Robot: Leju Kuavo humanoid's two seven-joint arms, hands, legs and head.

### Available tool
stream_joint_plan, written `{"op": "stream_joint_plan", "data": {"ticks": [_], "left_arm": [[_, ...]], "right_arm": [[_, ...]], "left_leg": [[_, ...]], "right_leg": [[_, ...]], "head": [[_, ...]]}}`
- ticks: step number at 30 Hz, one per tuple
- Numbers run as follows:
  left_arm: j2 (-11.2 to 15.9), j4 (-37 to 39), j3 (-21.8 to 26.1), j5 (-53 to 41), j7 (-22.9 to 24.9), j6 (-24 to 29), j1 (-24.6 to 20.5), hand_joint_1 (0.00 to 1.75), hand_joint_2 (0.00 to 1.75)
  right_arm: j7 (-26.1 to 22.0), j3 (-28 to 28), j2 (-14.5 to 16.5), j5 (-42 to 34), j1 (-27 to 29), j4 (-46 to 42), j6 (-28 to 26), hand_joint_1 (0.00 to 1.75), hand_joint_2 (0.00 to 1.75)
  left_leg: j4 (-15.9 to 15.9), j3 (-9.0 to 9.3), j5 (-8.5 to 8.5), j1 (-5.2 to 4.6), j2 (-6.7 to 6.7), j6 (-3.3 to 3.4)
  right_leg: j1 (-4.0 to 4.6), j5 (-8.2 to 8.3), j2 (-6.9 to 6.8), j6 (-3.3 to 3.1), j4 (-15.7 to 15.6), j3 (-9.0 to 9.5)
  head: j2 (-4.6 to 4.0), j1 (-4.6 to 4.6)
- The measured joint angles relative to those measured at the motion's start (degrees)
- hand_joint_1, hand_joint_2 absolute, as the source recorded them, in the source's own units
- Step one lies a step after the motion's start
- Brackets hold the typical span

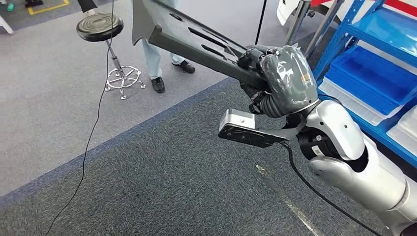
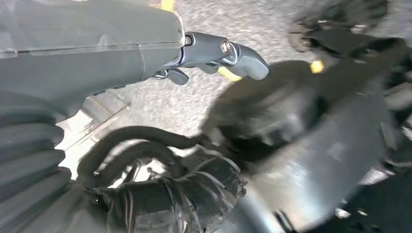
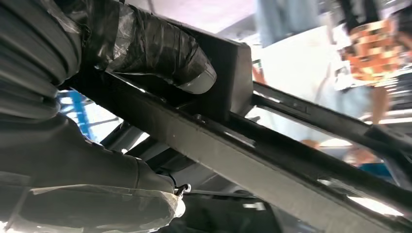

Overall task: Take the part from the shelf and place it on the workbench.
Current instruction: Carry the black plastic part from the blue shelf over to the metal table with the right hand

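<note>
Right hand, wrapped in a grey taped cover, clamped on one end of the long dark grey slotted metal part; part raised in the air over the grey carpeted floor, reaching away toward a standing person's dark shoes. Blue metal shelf with a blue plastic bin just beside the right arm. Black round-seated stool with a chrome foot ring near the person. Left hand above speckled floor, thumb and fingers extended, nothing between them.
</note>
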Motion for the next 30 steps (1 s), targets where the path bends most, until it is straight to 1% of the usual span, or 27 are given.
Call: {"op": "stream_joint_plan", "data": {"ticks": [2,3,4,5,6,7,8,9,10,11,12,13,14,15,17,18,19,20,21,22,23,24,25,26,28,29,30], "left_arm": [[0.1,0.0,0.0,0.0,0.0,0.0,0.0,0.0,1.75],[0.1,0.0,0.0,0.0,-0.1,0.0,0.0,0.0,1.75],[0.0,0.0,0.0,0.0,-0.1,-0.1,0.0,0.0,1.75],[0.0,0.0,0.0,0.0,-0.1,-0.1,0.0,0.0,1.75],[0.1,0.0,0.0,0.0,-0.2,-0.1,0.0,0.0,1.75],[0.1,0.0,0.0,0.0,-0.2,-0.2,0.1,0.0,1.75],[0.1,0.0,0.0,0.0,-0.2,-0.2,0.1,0.0,1.75],[0.2,0.0,0.0,0.0,-0.2,-0.3,0.0,0.0,1.75],[0.2,0.0,-0.1,-0.1,-0.2,-0.4,0.0,0.0,1.75],[0.3,0.0,-0.1,-0.1,-0.2,-0.6,0.0,0.0,1.75],[0.4,0.0,-0.1,-0.2,-0.2,-0.7,0.0,0.0,1.75],[0.5,0.0,-0.1,-0.2,-0.2,-0.8,0.1,0.0,1.75],[0.7,0.0,-0.2,-0.3,-0.2,-0.9,0.2,0.0,1.75],[0.9,0.0,-0.2,-0.4,-0.2,-1.0,0.1,0.0,1.75],[1.1,0.0,-0.2,-1.2,-0.1,-1.4,-0.1,0.0,1.75],[1.3,0.0,-0.3,-2.0,0.1,-2.0,-0.2,0.0,1.75],[1.5,0.0,-0.4,-3.1,0.4,-2.9,-0.3,0.0,1.75],[1.9,0.0,-0.6,-4.5,0.7,-4.2,-0.4,0.0,1.75],[2.5,0.0,-0.9,-5.9,0.9,-5.7,-0.6,0.0,1.75],[3.0,0.0,-1.2,-7.1,1.1,-7.0,-0.9,0.0,1.75],[3.5,0.0,-1.4,-8.0,1.2,-8.0,-1.3,0.0,1.75],[3.9,0.0,-1.6,-8.5,1.3,-8.6,-1.6,0.0,1.75],[4.2,0.0,-1.7,-8.8,1.5,-8.8,-1.9,0.0,1.75],[4.4,0.0,-1.8,-9.0,1.6,-8.8,-2.0,0.0,1.75],[4.8,0.0,-2.0,-9.2,1.9,-8.8,-1.9,0.0,1.75],[5.0,0.0,-2.0,-9.3,2.0,-8.7,-1.7,0.0,1.75],[5.1,0.0,-2.1,-9.3,2.0,-8.6,-1.6,0.0,1.75]], "right_arm": [[0.0,0.0,0.0,0.0,0.1,0.0,0.0,1.75,1.75],[0.0,0.0,0.0,0.0,0.1,0.1,0.0,1.75,1.75],[0.0,0.0,0.0,0.0,0.2,0.1,0.0,1.75,1.75],[0.0,0.0,0.0,0.0,0.3,0.1,0.0,1.75,1.75],[0.0,0.0,0.0,0.0,0.4,0.1,0.0,1.75,1.75],[0.0,0.0,0.0,0.0,0.4,0.1,0.0,1.75,1.75],[0.0,0.0,0.0,0.0,0.4,0.1,0.0,1.75,1.75],[0.0,0.0,0.0,0.1,0.4,0.1,0.0,1.75,1.75],[0.1,0.0,0.0,0.1,0.4,0.1,0.0,1.75,1.75],[0.1,0.0,0.0,0.2,0.4,0.1,0.0,1.75,1.75],[0.1,0.0,0.1,0.2,0.4,0.0,0.0,1.75,1.75],[0.2,0.0,0.1,0.3,0.4,0.0,0.0,1.75,1.75],[0.2,0.0,0.2,0.3,0.4,0.0,0.0,1.75,1.75],[0.2,0.0,0.3,0.3,0.3,0.0,0.0,1.75,1.75],[0.1,0.0,0.4,0.4,0.3,0.0,0.0,1.75,1.75],[-0.3,0.1,0.6,0.6,0.2,0.0,-0.1,1.75,1.75],[-0.8,0.1,1.1,0.9,0.3,0.2,-0.4,1.75,1.75],[-1.8,0.3,2.0,1.3,0.3,0.6,-0.9,1.75,1.75],[-2.9,0.7,3.3,1.8,0.2,1.3,-1.7,1.75,1.75],[-3.9,1.2,4.7,2.3,0.1,2.1,-2.5,1.75,1.75],[-4.7,1.7,6.1,2.6,0.0,2.9,-3.3,1.75,1.75],[-5.2,2.3,7.3,2.9,-0.2,3.6,-3.9,1.75,1.75],[-5.5,2.7,8.2,3.0,-0.4,4.2,-4.2,1.75,1.75],[-5.6,3.1,9.0,3.0,-0.7,4.6,-4.4,1.75,1.75],[-5.7,3.7,10.1,3.0,-1.0,5.5,-4.5,1.75,1.75],[-5.6,4.0,10.5,3.0,-1.1,5.9,-4.5,1.75,1.75],[-5.5,4.1,10.7,3.0,-1.2,6.1,-4.5,1.75,1.75]], "left_leg": [[-0.1,-0.79,0.92,0.03,-1.21,0.66],[0.0,-1.27,1.29,-0.05,-1.93,0.82],[0.1,-1.72,1.58,-0.16,-2.75,0.85],[0.2,-2.12,1.83,-0.27,-3.61,0.83],[0.4,-2.41,2.0,-0.34,-4.46,0.77],[0.6,-2.6,2.12,-0.38,-5.27,0.68],[0.7,-2.8,2.23,-0.41,-6.01,0.54],[0.9,-3.04,2.36,-0.4,-6.71,0.34],[1.0,-3.36,2.57,-0.3,-7.35,0.03],[0.9,-3.71,2.84,-0.16,-8.03,-0.37],[0.8,-3.98,3.13,-0.06,-8.77,-0.81],[0.7,-4.25,3.27,0.06,-9.1,-1.13],[1.2,-4.62,2.97,-0.02,-8.49,-1.39],[2.6,-5.37,2.12,-0.13,-7.18,-1.63],[8.7,-8.33,-1.01,-0.09,-3.69,-2.12],[12.3,-10.1,-2.45,0.07,-2.75,-2.41],[15.0,-11.4,-3.17,0.21,-2.25,-2.67],[15.7,-11.75,-2.89,0.3,-1.97,-2.88],[14.2,-10.92,-1.66,0.34,-1.7,-3.03],[10.7,-9.0,0.14,0.36,-1.15,-3.08],[6.6,-6.87,1.5,0.21,-0.05,-2.96],[3.2,-5.06,2.54,-0.02,0.81,-2.64],[1.2,-4.02,2.99,-0.26,1.35,-2.23],[0.4,-3.79,2.96,-0.5,1.41,-1.79],[0.3,-3.89,3.3,-0.48,0.0,-1.04],[0.0,-3.89,3.5,-0.34,-0.66,-0.72],[-0.2,-3.87,3.71,-0.18,-1.27,-0.43]], "right_leg": [[-0.08,-4.62,4.01,0.09,6.8,-2.69],[0.03,-6.49,5.03,0.04,10.5,-4.03],[0.2,-7.36,5.54,-0.07,12.8,-4.69],[0.38,-7.12,5.8,-0.27,13.0,-4.3],[0.53,-5.88,6.08,-0.57,10.9,-2.81],[0.65,-4.12,6.73,-0.95,7.2,-0.48],[0.66,-2.89,8.11,-1.37,3.3,1.8],[0.65,-2.08,9.38,-1.64,0.2,3.55],[0.71,-1.81,10.26,-1.82,-1.8,4.54],[0.8,-1.98,10.57,-1.9,-2.4,4.78],[0.85,-1.79,9.94,-1.96,-2.7,4.86],[0.77,-1.56,9.12,-2.11,-3.0,5.0],[0.6,-1.32,8.34,-2.33,-3.4,5.23],[0.41,-1.09,7.51,-2.58,-3.8,5.44],[0.43,-0.92,5.87,-2.9,-4.2,5.62],[0.51,-0.91,5.05,-2.98,-4.1,5.55],[0.58,-0.93,4.24,-2.99,-4.1,5.44],[0.61,-0.95,3.48,-2.99,-4.0,5.31],[0.61,-1.0,2.77,-2.98,-3.8,5.18],[0.6,-1.09,2.1,-2.92,-3.7,5.1],[0.65,-1.23,1.47,-2.79,-3.5,5.05],[0.8,-1.41,0.86,-2.58,-3.3,5.02],[0.93,-1.57,0.29,-2.33,-3.2,5.03],[1.06,-1.7,-0.31,-2.06,-3.2,5.07],[1.18,-1.91,-1.44,-1.53,-3.3,5.21],[1.1,-2.32,-1.01,-1.25,-3.0,5.14],[1.02,-3.21,0.14,-1.01,-1.8,4.72]], "head": [[0.0,0.12],[0.0,0.19],[0.0,0.2],[0.0,0.2],[0.0,0.21],[0.0,0.2],[0.0,0.18],[0.0,0.08],[0.0,0.05],[0.0,0.05],[0.0,0.07],[0.0,0.15],[0.0,0.1],[0.0,-0.01],[0.0,-0.25],[0.0,-0.31],[0.0,-0.33],[0.0,-0.32],[0.0,-0.35],[0.0,-0.37],[0.0,-0.39],[0.0,-0.38],[0.0,-0.35],[0.0,-0.34],[0.0,-0.3],[0.0,-0.29],[0.0,-0.21]]}}
